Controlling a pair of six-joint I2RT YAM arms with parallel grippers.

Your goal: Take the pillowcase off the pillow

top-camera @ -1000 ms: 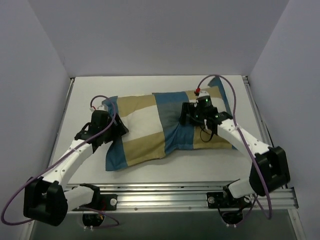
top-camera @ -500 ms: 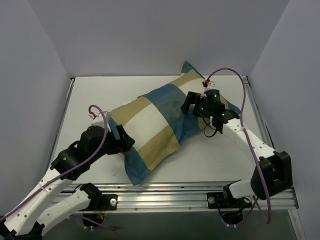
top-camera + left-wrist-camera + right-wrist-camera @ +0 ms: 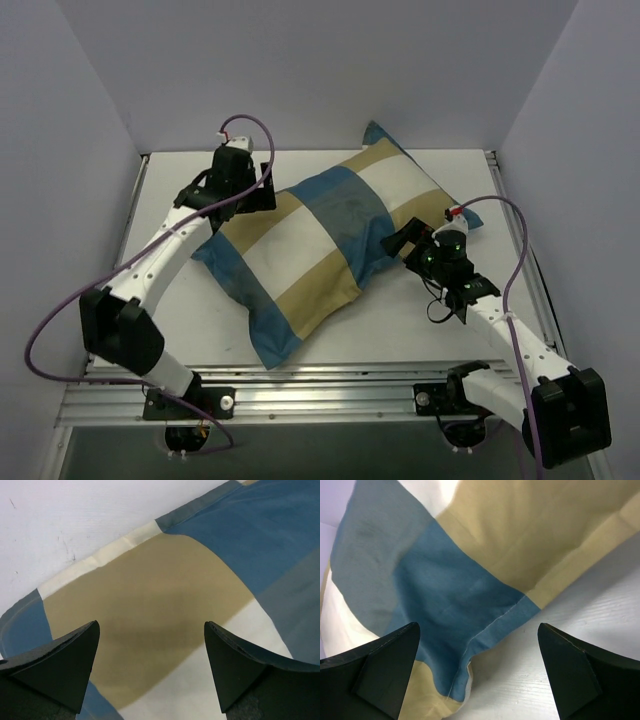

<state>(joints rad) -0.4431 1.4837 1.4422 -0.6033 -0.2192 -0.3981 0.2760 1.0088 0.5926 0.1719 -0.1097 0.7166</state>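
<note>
The pillowcase (image 3: 320, 240), in blue, tan and cream blocks, lies diagonally across the white table, bulging with the pillow, which is hidden inside it. My left gripper (image 3: 260, 197) is open and empty over the case's far left end. In the left wrist view the gripper (image 3: 150, 625) hovers above a tan block (image 3: 150, 590). My right gripper (image 3: 402, 240) is open and empty at the case's right edge. In the right wrist view the gripper (image 3: 478, 625) spans the blue hemmed edge (image 3: 495, 622) and bare table.
White table (image 3: 420, 320) with grey walls on three sides. A metal rail (image 3: 330, 385) runs along the near edge. Purple cables (image 3: 520, 250) loop off both arms. One corner of the case (image 3: 377, 132) touches the back wall.
The pillow in its case turned from lying across to lying diagonally. My left arm swung from the near left to the far left end. My right gripper pulled back off the case to its right edge.
</note>
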